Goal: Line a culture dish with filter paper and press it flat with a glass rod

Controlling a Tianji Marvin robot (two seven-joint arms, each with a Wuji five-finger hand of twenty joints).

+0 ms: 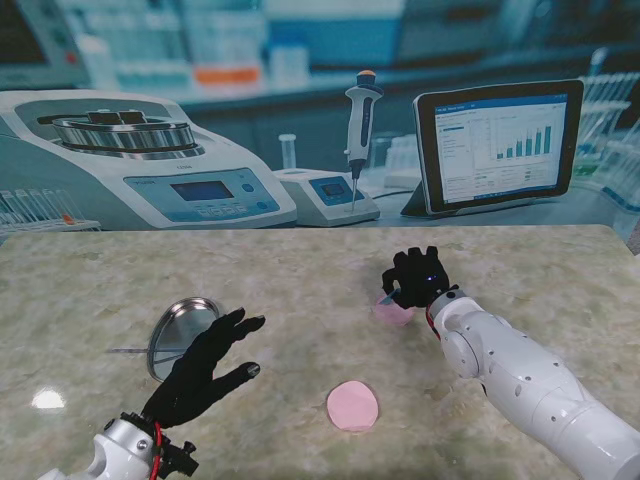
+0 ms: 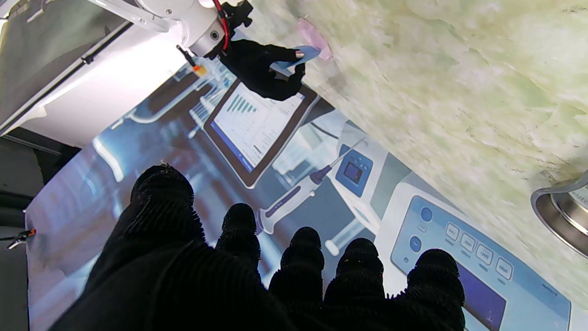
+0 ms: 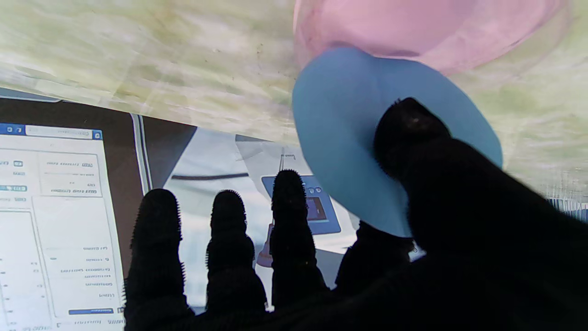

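My right hand (image 1: 418, 278) is shut on a round blue filter paper (image 3: 367, 138), pinched between thumb and forefinger. The paper hangs tilted just over the rim of a pink see-through culture dish (image 1: 392, 312) that stands on the table under the hand; the dish (image 3: 413, 27) shows at the top of the right wrist view beyond the paper. The left wrist view shows the same pinch from afar, the paper (image 2: 301, 54) next to the dish (image 2: 313, 34). My left hand (image 1: 205, 365) hovers open, fingers spread, beside a kidney-shaped steel dish (image 1: 183, 332). A thin, faint rod (image 1: 125, 351) lies across that steel dish.
A flat pink disc (image 1: 352, 405), perhaps a lid, lies nearer to me between the two hands. The steel dish (image 2: 560, 216) shows at the edge of the left wrist view. Behind the marble table (image 1: 320, 260) stands a printed backdrop of lab instruments.
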